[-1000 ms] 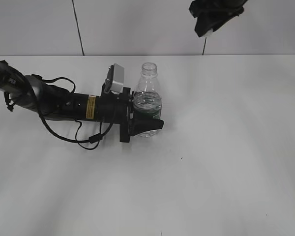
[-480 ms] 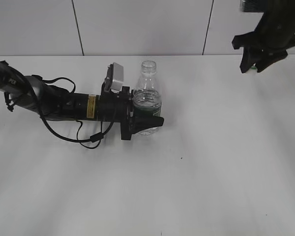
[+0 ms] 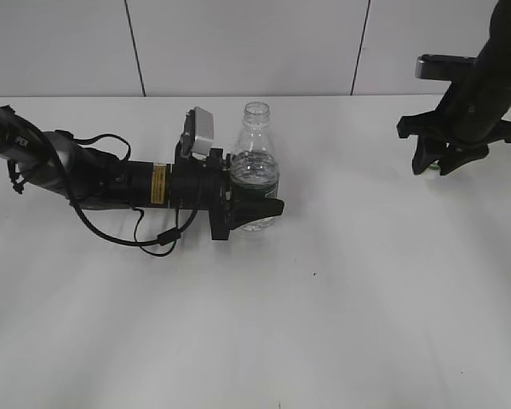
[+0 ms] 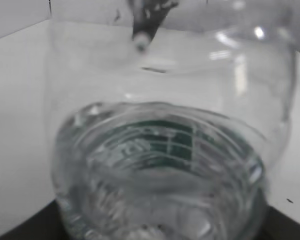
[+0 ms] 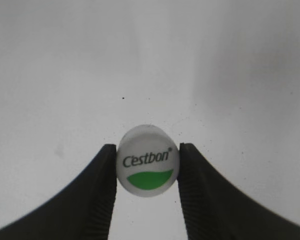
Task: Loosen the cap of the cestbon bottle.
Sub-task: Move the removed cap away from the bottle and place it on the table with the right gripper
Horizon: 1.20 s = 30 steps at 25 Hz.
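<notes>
Black throughout: left arm [image 3: 111, 181] a thick tube with a yellow sticker band, loose black cables looping beneath, a small grey camera box [image 3: 201, 132] on top. Right arm [image 3: 485, 81] dark, grey block near the wrist. Right gripper [image 5: 146, 165] fingers [image 5: 97, 195] matte black, tapered, ribbed inside

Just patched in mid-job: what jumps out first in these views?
The cestbon bottle stands open at mid-table, its neck bare, gripped at the label by the left tool. Far right, the right tool hangs low over the table, pinching the white cap with its green logo between its fingers.
</notes>
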Motion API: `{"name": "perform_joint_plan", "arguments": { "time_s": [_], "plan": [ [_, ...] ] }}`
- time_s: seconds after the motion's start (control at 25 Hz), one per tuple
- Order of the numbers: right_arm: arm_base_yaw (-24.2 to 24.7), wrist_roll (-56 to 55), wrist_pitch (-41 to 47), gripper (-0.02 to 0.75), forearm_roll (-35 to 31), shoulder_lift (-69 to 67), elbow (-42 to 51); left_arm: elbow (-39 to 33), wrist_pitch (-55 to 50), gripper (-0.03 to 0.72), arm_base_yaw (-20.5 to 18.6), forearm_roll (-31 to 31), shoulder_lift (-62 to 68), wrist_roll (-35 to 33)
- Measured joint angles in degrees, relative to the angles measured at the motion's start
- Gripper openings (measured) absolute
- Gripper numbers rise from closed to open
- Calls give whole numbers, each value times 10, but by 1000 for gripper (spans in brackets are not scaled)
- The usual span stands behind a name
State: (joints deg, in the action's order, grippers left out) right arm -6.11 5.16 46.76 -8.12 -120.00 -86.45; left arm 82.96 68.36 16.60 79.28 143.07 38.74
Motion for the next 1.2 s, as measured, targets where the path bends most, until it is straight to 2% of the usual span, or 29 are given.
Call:
{"name": "perform_joint_plan", "arguments": {
  "time_s": [0.28,1.0,1.08,1.2],
  "plan": [
    [0,-7,-21,293,-7,0,37,0,0,403,0,0,0,0],
    [0,-7,-17,296,-9,-36,40,0,-2,403,0,-5,0,0],
    [0,-7,-16,323,-9,-36,40,0,-2,403,0,-6,0,0],
    [0,-12,-16,419,-9,-36,40,0,-2,403,0,-6,0,0]
  ]
}}
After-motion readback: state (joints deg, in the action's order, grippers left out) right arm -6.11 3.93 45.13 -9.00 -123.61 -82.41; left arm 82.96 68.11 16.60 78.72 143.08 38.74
